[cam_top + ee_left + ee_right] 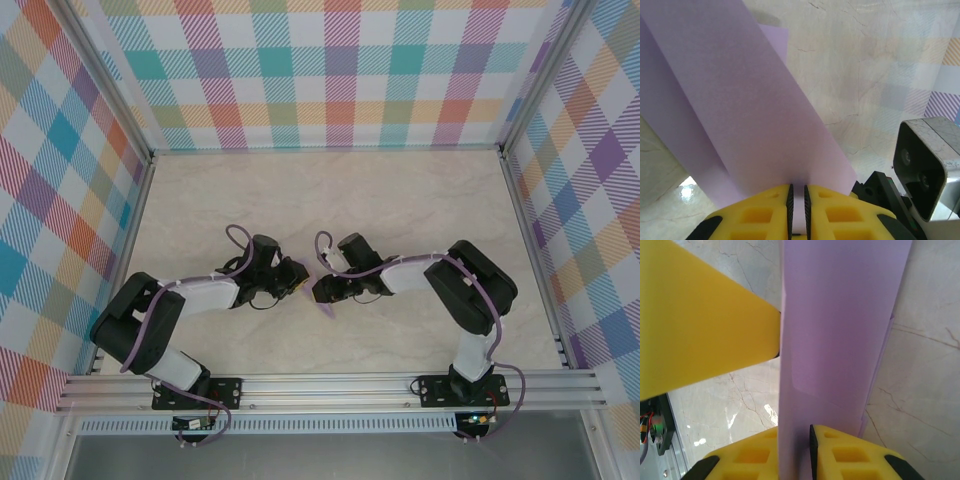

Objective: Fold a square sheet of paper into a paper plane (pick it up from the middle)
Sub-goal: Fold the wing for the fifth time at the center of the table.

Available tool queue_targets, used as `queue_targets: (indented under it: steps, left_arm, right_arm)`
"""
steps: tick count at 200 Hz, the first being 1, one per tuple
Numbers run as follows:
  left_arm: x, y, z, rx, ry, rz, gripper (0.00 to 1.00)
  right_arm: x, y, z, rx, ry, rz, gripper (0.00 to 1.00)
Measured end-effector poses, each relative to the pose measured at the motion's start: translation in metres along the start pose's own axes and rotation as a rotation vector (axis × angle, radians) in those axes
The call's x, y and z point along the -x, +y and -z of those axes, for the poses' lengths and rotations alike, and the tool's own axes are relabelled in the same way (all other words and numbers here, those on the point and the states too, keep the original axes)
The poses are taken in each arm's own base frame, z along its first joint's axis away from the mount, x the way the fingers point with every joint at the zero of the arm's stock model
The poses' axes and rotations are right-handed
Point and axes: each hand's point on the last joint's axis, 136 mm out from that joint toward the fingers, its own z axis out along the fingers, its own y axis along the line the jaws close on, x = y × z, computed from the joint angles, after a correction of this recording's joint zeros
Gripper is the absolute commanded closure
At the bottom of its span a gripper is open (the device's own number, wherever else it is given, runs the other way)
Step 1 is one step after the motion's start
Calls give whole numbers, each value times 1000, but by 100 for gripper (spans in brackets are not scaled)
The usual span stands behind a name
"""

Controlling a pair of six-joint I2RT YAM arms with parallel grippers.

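The lilac square sheet of paper (740, 100) is folded into a long layered strip and hangs between both grippers above the table's middle. A small corner of the sheet (326, 309) pokes out below them. My left gripper (797, 195) has its yellow jaws nearly together, with the paper's fold pinched between the black pads. My right gripper (796, 435) has the paper (840, 330) standing in its jaws; the sheet covers one pad, so the grip is unclear. The left gripper's yellow finger (700, 325) touches the paper's side. A paper plane's pointed shape is out of view.
The two grippers (297, 278) (322, 290) meet tip to tip over the marble tabletop (330, 190). The right wrist's camera housing (927, 165) sits close beside my left jaws. Checked walls and an aluminium frame (330, 385) enclose the table.
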Motion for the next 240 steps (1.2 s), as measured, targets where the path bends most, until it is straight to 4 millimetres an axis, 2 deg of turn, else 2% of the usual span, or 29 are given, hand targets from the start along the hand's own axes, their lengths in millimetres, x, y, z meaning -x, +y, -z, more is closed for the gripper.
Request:
queue_targets:
  steps: [66,125,240]
  left_arm:
    - [0,9,-4,35,5,0,87]
    - [0,12,-6,51,4,-6,87]
    - [-1,18,-10,77,17,-6,88]
  right_arm:
    - [3,-5,4,-18,10,-37,70]
    - [-1,-6,4,-18,26,-58,76]
    - [-3,-7,9,-2,44,-105,70]
